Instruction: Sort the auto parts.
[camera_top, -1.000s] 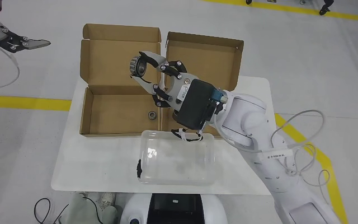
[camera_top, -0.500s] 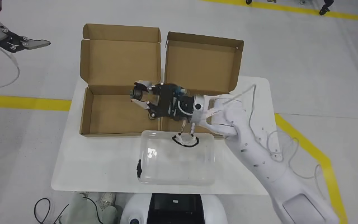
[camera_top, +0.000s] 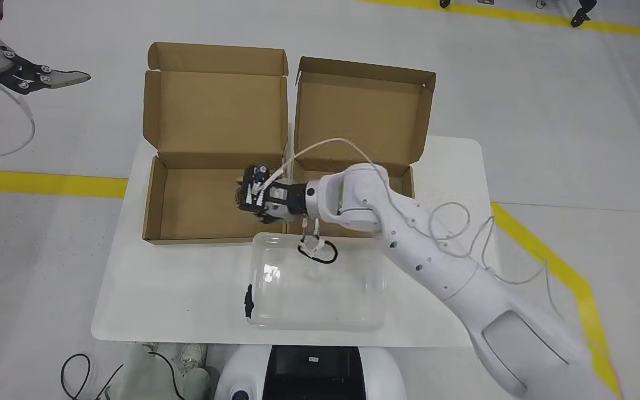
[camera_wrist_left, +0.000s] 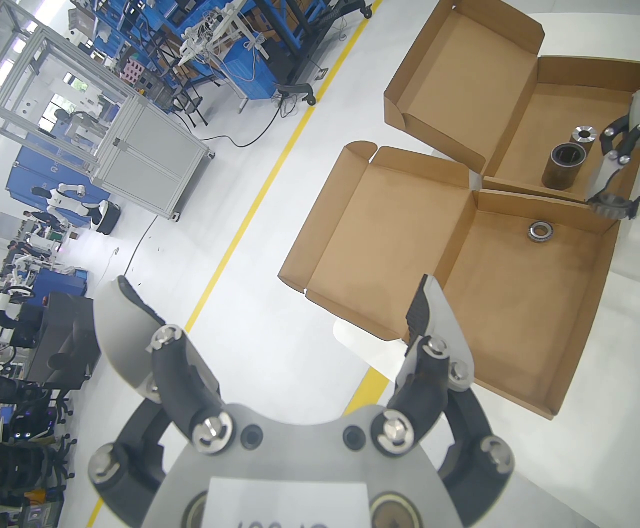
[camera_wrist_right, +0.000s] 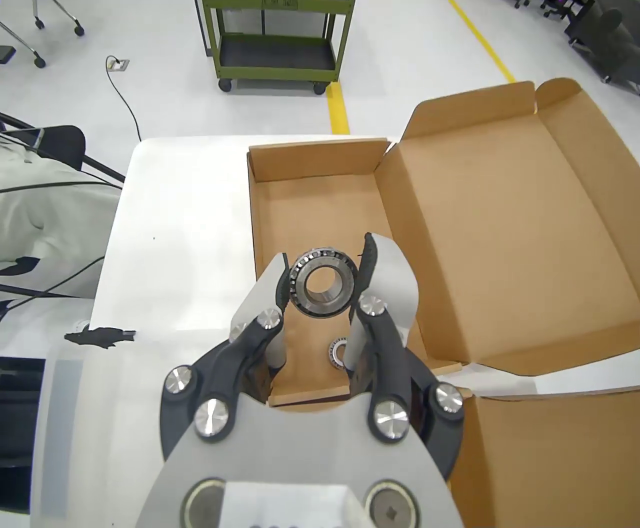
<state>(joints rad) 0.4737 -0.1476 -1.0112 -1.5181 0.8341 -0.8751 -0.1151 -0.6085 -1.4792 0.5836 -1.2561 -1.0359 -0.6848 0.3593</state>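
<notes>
My right gripper (camera_wrist_right: 324, 272) clamps a large roller bearing (camera_wrist_right: 322, 292) well above the left cardboard box (camera_wrist_right: 315, 215), clear of the box floor. One finger (camera_wrist_right: 356, 340) half hides a smaller bearing (camera_wrist_right: 337, 352) beneath. Far off the table (camera_top: 450, 190), my left gripper (camera_wrist_left: 274, 285) hangs spread, empty.

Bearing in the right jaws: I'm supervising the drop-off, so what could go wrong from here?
The bearing is pinched by its outer rim between the right jaws, so it might slip and roll. A smaller bearing lies in the box beneath; a release here could strike it.
</notes>
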